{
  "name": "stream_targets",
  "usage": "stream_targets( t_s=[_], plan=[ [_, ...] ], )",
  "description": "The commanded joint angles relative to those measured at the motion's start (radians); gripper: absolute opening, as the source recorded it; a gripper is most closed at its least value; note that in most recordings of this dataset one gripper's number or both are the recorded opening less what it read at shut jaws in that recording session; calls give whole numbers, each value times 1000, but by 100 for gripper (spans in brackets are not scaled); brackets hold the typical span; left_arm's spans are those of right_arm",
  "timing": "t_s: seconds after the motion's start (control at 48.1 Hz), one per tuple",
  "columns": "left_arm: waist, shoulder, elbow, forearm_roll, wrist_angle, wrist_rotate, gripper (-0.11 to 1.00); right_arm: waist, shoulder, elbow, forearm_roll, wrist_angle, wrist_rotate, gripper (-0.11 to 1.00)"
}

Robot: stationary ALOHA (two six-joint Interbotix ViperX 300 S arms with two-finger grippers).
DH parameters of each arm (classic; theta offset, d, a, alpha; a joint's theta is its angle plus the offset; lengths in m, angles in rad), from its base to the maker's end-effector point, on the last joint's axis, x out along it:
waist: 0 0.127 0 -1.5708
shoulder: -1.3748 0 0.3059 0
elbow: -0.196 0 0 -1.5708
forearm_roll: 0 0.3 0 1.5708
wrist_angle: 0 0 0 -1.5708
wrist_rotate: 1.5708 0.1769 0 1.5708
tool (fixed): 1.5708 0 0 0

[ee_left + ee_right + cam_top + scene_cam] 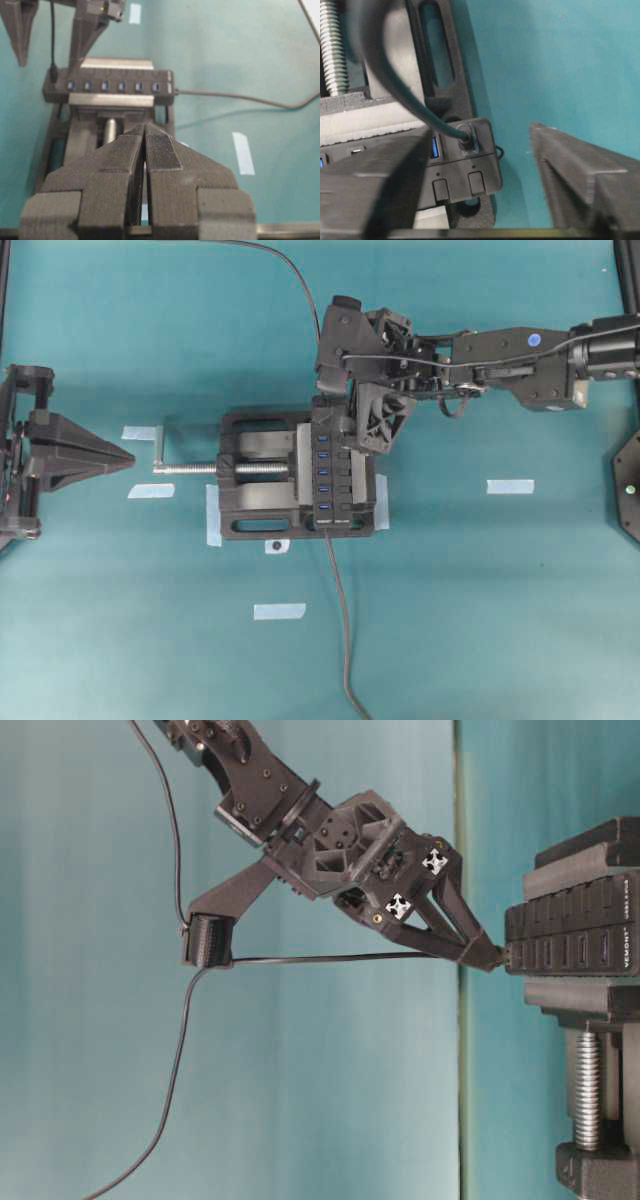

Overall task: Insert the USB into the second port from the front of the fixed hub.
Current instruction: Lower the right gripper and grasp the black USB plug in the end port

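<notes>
The fixed hub (335,480) is a long black bar with a row of blue ports, clamped in a vise. The USB (466,137) sits in the slot at the hub's very end, farthest from the hub's own cable, and its thin cable (330,958) trails away. The blue port beside it (434,146) is empty; which slot is the second port I cannot tell. My right gripper (482,132) is open, a finger on each side of the plug, touching neither it nor the cable. My left gripper (145,131) is shut on nothing, well back from the hub (110,86).
The black vise (255,502) holds the hub; its silver screw (190,468) points at the left gripper (128,456). The hub's own cable (342,620) runs to the near edge. Pale tape strips (510,486) lie on the teal table.
</notes>
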Motion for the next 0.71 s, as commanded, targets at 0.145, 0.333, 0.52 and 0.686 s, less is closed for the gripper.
stream_targets(
  t_s=[0.145,0.333,0.52,0.686],
  plan=[
    [2,6,-31,2,-12,-3,0,17,-14,-26,-2,-3,3,47],
    [2,8,-29,2,-11,-3,0,25,-15,-26,-2,-3,2,18],
    [2,8,-34,2,-12,-3,0,28,-23,-26,-2,-3,2,10],
    [3,8,-34,2,-12,-3,0,28,-44,-26,-2,8,3,10]
  ],
)
